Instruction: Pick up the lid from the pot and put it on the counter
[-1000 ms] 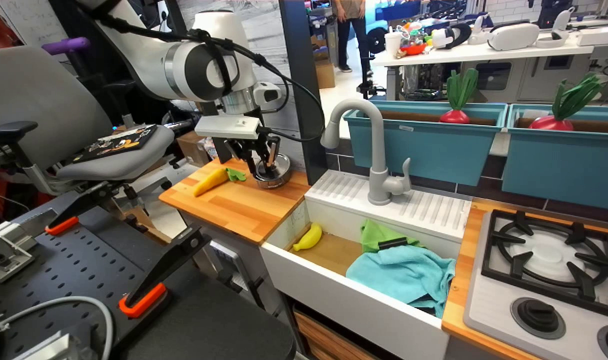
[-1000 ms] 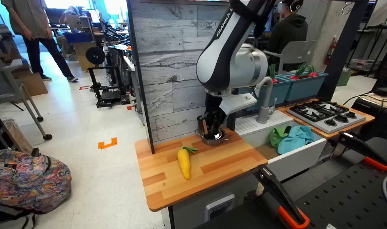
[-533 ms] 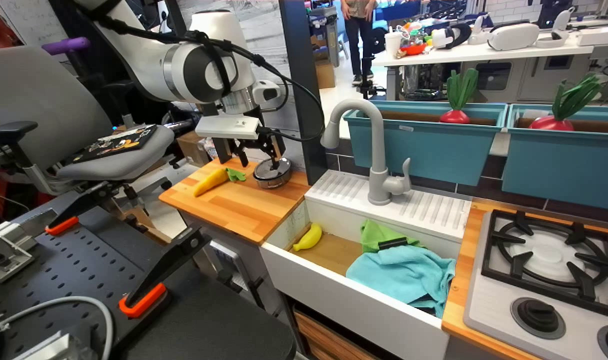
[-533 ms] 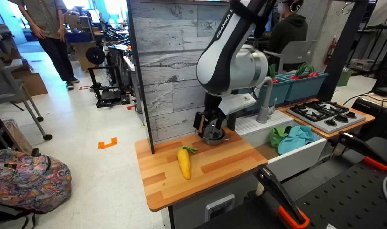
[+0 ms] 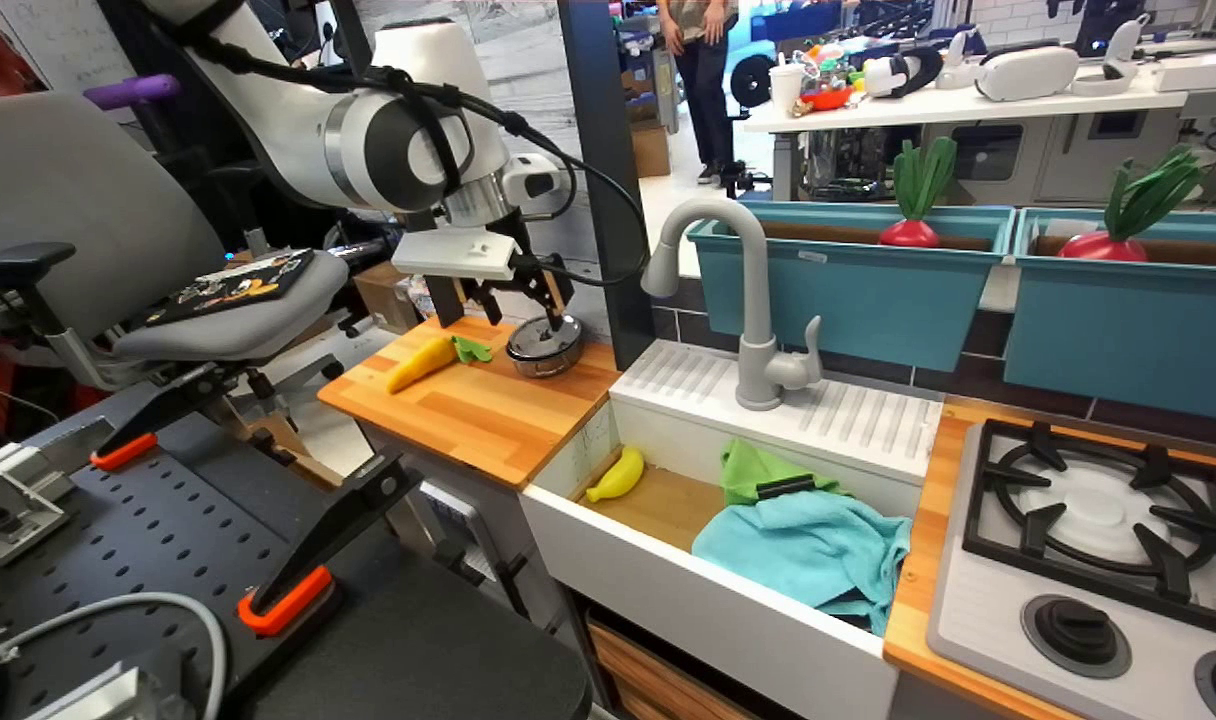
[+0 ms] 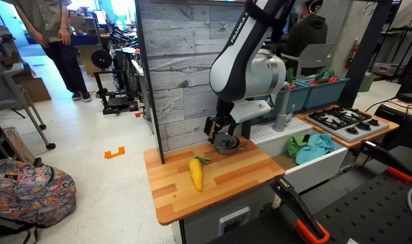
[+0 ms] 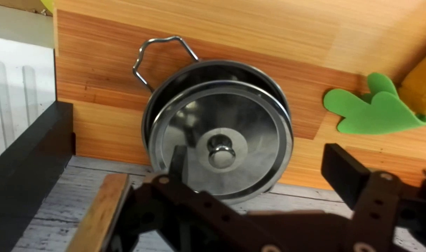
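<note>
The silvery lid (image 7: pixel 230 112) with its round knob (image 7: pixel 221 159) lies off-centre on the small metal pot (image 7: pixel 172 77), leaving a dark crescent of the pot's inside uncovered. Both exterior views show the pot (image 5: pixel 546 368) (image 6: pixel 226 151) on the wooden counter (image 5: pixel 478 410), close to the board wall. My gripper (image 7: pixel 255 157) is open just above the lid, with empty space between its fingers. In the wrist view one finger overlaps the lid beside the knob; the other is over the counter past the lid's rim. No contact with the knob shows.
A yellow carrot-like toy (image 6: pixel 196 173) with green leaves lies on the counter near the pot. The grey board wall (image 6: pixel 192 112) and a dark post (image 7: pixel 27 164) stand close by. A white sink (image 5: pixel 708 625) with a banana (image 5: pixel 618 474) and cloths (image 5: pixel 808 545) adjoins the counter.
My fingers, close together down at the lid a second ago, have spread apart and risen slightly off it. The lid stays on the pot. A person in the background has shifted.
</note>
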Tool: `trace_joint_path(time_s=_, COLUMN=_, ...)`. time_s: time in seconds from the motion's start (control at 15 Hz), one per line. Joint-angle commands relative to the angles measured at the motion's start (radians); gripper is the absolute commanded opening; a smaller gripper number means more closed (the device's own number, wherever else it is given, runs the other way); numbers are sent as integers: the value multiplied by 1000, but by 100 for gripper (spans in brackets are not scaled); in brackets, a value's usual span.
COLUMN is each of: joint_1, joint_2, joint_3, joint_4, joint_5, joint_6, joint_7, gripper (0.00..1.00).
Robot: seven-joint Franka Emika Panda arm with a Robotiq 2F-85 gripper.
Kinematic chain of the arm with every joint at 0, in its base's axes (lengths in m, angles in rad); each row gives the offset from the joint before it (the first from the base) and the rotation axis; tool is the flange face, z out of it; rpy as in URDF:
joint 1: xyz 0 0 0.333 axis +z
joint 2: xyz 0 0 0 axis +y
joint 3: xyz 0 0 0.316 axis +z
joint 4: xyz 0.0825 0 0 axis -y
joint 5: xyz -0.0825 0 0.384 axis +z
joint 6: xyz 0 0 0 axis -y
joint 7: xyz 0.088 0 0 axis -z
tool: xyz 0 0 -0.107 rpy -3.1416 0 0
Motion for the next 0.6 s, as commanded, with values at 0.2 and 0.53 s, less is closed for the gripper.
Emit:
trace_joint_path(time_s=0.2, joint_1=32, joint_2=21, joint_3=-34, joint_4=25, joint_5=4, joint_6=34, joint_7=43, gripper=42)
trace_joint_path(time_s=0.53, joint_1=37, joint_2=22, joint_3=-43, joint_4=25, joint_5=2, joint_6=33, joint_7=49, gripper=5)
